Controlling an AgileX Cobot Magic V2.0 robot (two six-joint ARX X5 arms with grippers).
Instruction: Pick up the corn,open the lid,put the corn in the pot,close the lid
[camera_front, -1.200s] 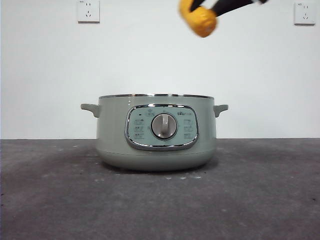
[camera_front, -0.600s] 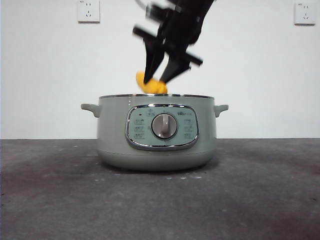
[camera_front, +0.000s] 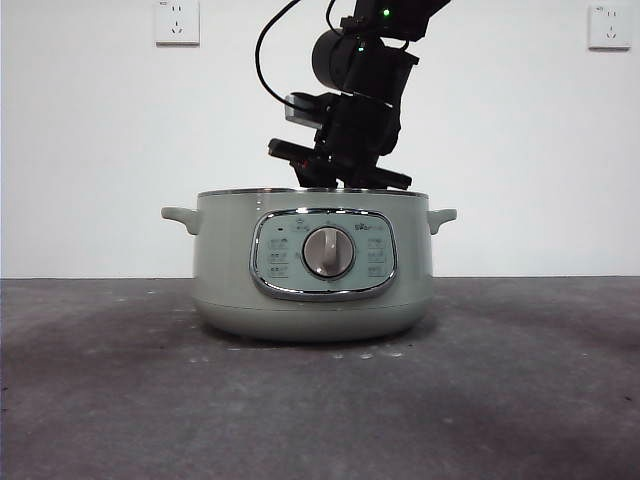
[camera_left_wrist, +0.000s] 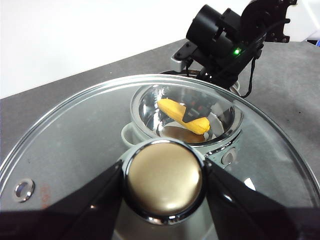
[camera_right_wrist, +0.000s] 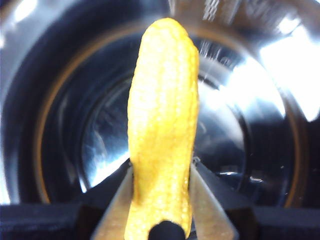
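Lowered from above the rim, the right gripper (camera_front: 345, 183) now reaches inside the round sage-green pot (camera_front: 312, 270), jaws clamped on the tapered yellow corn cob (camera_right_wrist: 162, 125), ready for release, while the left gripper (camera_left_wrist: 164, 185) grips the domed glass lid (camera_left_wrist: 75, 135) by its knob.

Small printed labels and icons are showing on the pot's control panel (camera_front: 323, 254) around the dial (camera_front: 328, 251), but they're coming through too tiny and blurred to read. Nothing legible is appearing on the wall sockets (camera_front: 177, 22) either.
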